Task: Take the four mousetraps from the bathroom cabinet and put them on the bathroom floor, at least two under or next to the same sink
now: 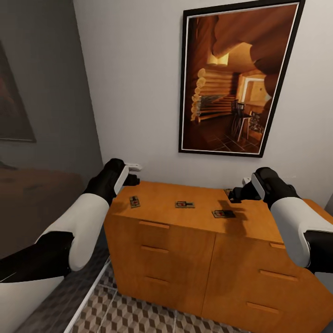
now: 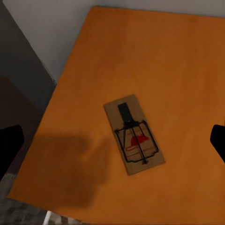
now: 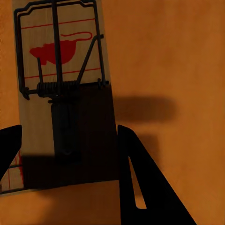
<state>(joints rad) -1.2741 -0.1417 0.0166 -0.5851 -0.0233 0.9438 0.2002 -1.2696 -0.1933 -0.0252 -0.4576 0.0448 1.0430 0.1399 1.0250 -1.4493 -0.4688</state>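
The orange-brown cabinet [image 1: 185,259] has mousetraps lying flat on its top: one at the left [image 1: 134,201], one in the middle [image 1: 184,204], one to the right [image 1: 223,213]. My left gripper [image 1: 134,179] hangs open above the left mousetrap [image 2: 134,134], its fingertips [image 2: 10,149] wide apart. At the back right, my right gripper [image 1: 233,194] covers most of another mousetrap [image 1: 228,191]. That mousetrap [image 3: 61,70] lies between the right gripper's [image 3: 70,140] fingers [image 3: 140,178], which press against its long edges. The bathroom sink is out of view.
The cube-patterned bathroom floor [image 1: 138,314] runs in front of the cabinet. A large framed picture [image 1: 233,78] hangs on the white wall behind it. A dark grey wall [image 1: 41,92] stands to the left. Bar handles [image 1: 154,224] stick out from the drawers.
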